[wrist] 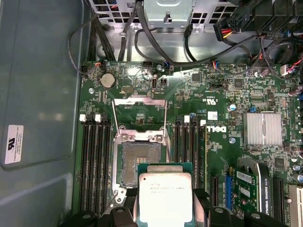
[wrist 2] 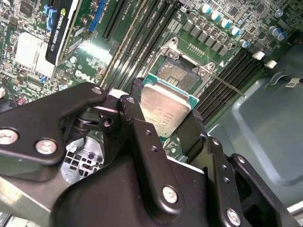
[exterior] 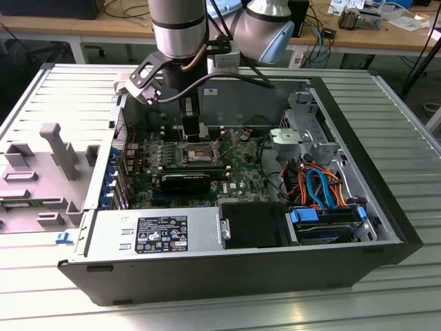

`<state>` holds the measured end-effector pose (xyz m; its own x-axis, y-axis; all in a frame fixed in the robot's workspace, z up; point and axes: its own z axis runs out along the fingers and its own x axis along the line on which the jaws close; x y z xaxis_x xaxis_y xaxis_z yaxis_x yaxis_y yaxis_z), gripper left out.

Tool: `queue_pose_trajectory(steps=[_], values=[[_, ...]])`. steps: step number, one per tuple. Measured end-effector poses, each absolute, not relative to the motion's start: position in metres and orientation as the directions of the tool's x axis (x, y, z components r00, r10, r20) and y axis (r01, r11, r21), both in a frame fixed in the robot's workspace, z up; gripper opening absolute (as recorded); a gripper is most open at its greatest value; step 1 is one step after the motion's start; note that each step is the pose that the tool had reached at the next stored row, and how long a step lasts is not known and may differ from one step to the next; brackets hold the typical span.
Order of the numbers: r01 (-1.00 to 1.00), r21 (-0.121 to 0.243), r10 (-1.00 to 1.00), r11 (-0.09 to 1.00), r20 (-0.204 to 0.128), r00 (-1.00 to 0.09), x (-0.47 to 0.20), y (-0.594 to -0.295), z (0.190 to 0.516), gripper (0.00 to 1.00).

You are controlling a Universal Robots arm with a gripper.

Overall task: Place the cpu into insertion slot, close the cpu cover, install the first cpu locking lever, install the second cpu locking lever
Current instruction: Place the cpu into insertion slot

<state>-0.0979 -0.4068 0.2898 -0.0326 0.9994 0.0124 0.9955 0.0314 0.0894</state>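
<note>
- While clamped by its edges between the gripper's (wrist 2: 165, 109) 2 fingers (wrist 2: 190, 135), the cpu (wrist: 164, 196) hangs near the insertion slot (wrist: 137, 161), not seated.
- The cpu cover (wrist: 139, 100) stands flipped open.

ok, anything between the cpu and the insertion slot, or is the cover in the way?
Nothing visible. The fingers hold the cpu close to the insertion slot. The slot is bare, and the cpu cover stands swung up, off the slot.

Arm (exterior: 178, 27) vert., pointing down; gripper (wrist 2: 164, 113) clamped on cpu (wrist 2: 165, 109) (jaws at opp. edges).
</note>
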Motion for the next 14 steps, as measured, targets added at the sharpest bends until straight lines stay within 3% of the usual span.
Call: queue_pose_trajectory(steps=[14], values=[[0.995,0.089,0.999,0.031,0.012,-0.033,-0.1044,-0.4067,0.2895,0.55]])
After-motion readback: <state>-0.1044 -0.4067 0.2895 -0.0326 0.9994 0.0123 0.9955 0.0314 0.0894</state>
